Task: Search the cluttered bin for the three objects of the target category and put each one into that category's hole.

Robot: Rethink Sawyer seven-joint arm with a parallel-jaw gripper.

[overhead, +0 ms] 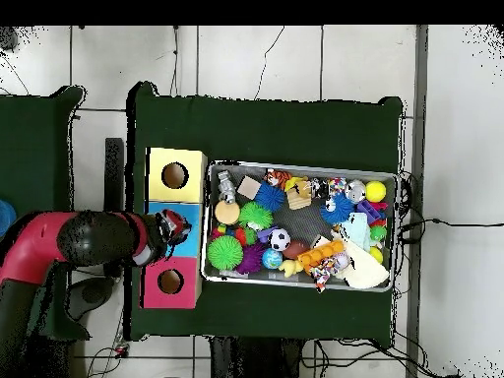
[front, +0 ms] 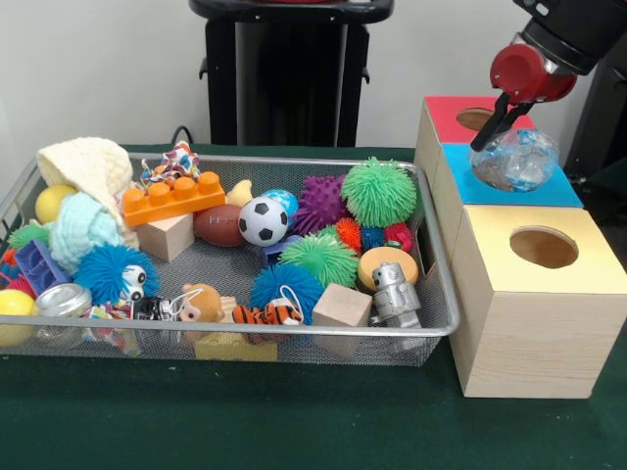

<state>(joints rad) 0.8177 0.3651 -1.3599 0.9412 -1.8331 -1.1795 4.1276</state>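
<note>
Clear crinkled plastic, a ball (front: 516, 160) with pale blue flecks inside, sits on the blue-topped box (front: 549, 190), covering its hole; the gripper (front: 490, 125) hangs at the ball's upper left edge, its dark fingers touching or nearly touching it, and I cannot tell whether they are parted or clamped; in the overhead view the red arm (overhead: 89, 239) reaches across to the same middle box (overhead: 192, 217).

Three boxes stand in a row just beside the wire mesh bin (front: 436, 257): one red-topped box (front: 446, 110) with a round hole, the blue one, and one yellow-topped box (front: 541, 294) with an open round hole.

Inside the bin, counted as far as they show: two wooden cubes, one (front: 165, 235) near the orange brick and one (front: 342, 305) at the front rim; one orange building brick (front: 173, 199); one black-and-white football (front: 263, 220); one brown rugby-shaped ball (front: 217, 224) touching it; three green spiky balls (front: 379, 190) (front: 320, 258); one purple spiky ball (front: 318, 202); two blue fuzzy balls (front: 110, 271) (front: 284, 287); one small silver robot figure (front: 393, 292); one striped tiger toy (front: 267, 313); two yellow balls at the left, one (front: 52, 203) under a cream knitted cloth (front: 90, 166) and one (front: 14, 304) at the front corner; one metal tin (front: 62, 302) just beside the latter.
</note>
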